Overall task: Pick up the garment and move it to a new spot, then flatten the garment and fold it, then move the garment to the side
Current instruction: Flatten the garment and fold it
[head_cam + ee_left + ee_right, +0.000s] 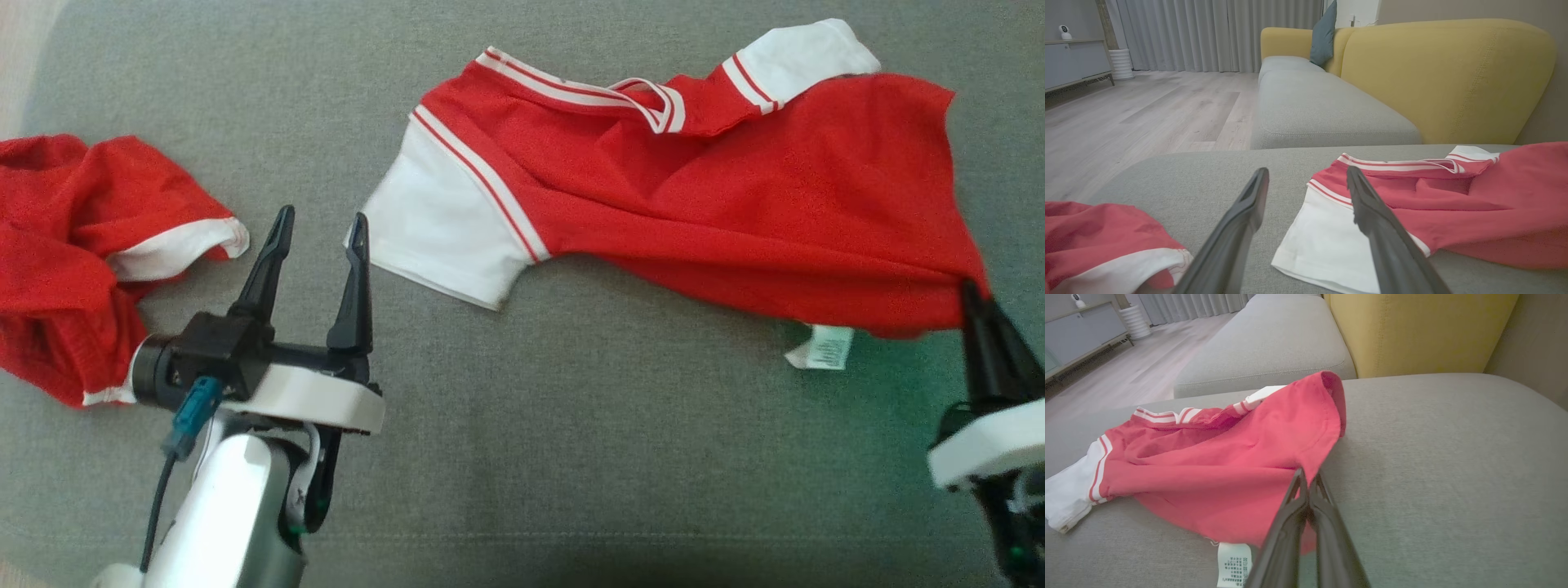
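Jersey (735, 188), red with white sleeves and striped trim, head view: lies rumpled across the upper right of the grey cushion (571, 425), collar toward the top; near white sleeve (445, 233) flat, pointing left; care label (823, 347) sticks out from under the lower hem; left gripper (321, 224) at lower left, fingers spread wide, holding nothing, right fingertip just beside the sleeve cuff; right gripper (971, 290) at the right edge, tips at the hem's lower right corner; second red garment (73, 237) bunched at the far left, apart from the jersey.

Left wrist view: left gripper (1307, 171) fingers wide apart above the cushion; sleeve (1323, 245) seen between and under them, whether touching cannot be told; yellow backrest (1445, 77) behind.

Right wrist view: right gripper (1308, 473) fingers pressed together, pinching the jersey (1220, 469) at its hem edge; label (1233, 563) just left of the fingers.
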